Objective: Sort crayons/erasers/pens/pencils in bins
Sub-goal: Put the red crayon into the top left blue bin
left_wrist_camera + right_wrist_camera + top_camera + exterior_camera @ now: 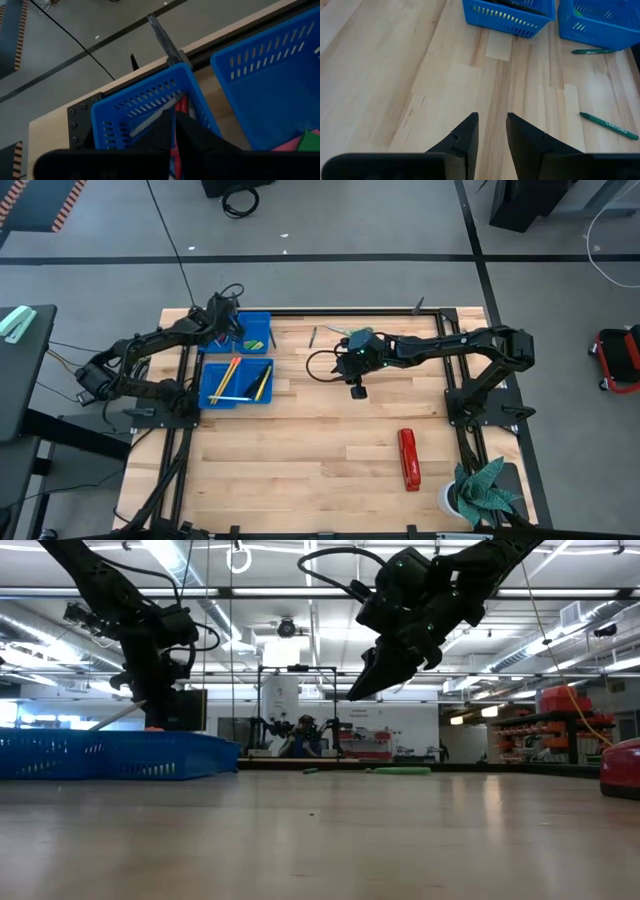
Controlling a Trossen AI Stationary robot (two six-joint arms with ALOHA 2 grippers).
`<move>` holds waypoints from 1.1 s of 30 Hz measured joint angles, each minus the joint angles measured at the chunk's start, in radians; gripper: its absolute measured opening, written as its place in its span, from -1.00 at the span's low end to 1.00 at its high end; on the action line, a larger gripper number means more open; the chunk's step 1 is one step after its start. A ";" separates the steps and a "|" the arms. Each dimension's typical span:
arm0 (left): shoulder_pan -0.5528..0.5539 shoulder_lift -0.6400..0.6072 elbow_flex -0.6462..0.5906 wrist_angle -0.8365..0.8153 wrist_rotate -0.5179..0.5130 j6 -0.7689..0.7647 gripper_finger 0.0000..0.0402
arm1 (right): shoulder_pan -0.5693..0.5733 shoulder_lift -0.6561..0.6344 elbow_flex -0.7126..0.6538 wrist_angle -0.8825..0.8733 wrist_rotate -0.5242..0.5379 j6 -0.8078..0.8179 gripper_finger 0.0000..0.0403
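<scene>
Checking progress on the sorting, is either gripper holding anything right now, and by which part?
The right gripper is open and empty. The left gripper looks closed and empty; the red sticks lie in the bin beneath it.

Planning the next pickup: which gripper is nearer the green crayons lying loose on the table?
Right. The right gripper hovers open over bare wood just short of the green crayons; the left gripper is away over the blue bins.

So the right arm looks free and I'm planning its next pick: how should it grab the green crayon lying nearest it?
Grip the green crayon mid-length, from straight above, fingers across its thin body. It lies flat on bare wood, clear of the bins; the right gripper is open.
</scene>
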 joint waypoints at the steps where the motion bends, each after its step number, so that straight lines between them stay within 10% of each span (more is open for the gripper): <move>1: 0.000 0.000 0.000 0.000 0.000 0.000 -0.82 | 0.000 0.000 0.000 0.000 0.000 0.000 -0.48; 26: -0.139 -0.202 0.000 -0.001 0.002 0.053 -0.37 | -0.002 0.000 0.002 0.224 0.128 0.015 -0.48; 33: -0.189 -0.191 0.000 -0.032 0.242 0.053 -0.43 | -0.013 0.000 0.002 0.224 0.144 0.052 -0.48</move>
